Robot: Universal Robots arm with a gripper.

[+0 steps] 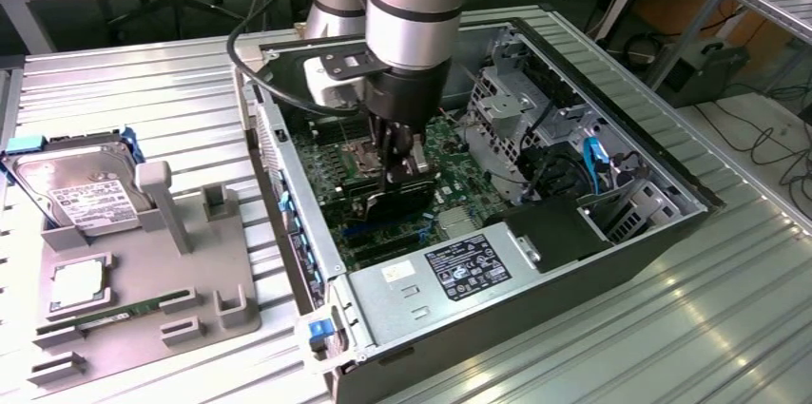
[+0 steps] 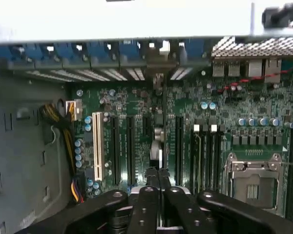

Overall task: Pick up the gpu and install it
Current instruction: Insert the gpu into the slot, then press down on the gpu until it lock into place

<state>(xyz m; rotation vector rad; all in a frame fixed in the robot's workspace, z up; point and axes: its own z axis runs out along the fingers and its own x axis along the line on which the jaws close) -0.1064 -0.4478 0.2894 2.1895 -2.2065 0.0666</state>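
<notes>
**Gripper clamped on the GPU over the motherboard**

You have the gripper (image 1: 403,159) down inside the open case (image 1: 660,219), and its fingers (image 2: 150,195) are pressed nearly together on the top edge of the GPU (image 1: 403,197). The card stands on edge, a dark thin slab running along the expansion slots (image 2: 129,146) of the motherboard (image 2: 244,105), roughly in the middle of the case. In the wrist view you see it edge-on as a thin line leading toward the case's rear wall. Whether its connector is fully seated in a slot, you cannot tell.

Treat the card as light and stiff but fragile: a rigid board that will not flex much, with components that dislike side pressure. Hold it by the bare top edge, near mid-length, as the jaws do now, so it hangs straight.

On the exterior view's left, the tray (image 1: 140,314) holds the hard drive (image 1: 79,197).
</notes>
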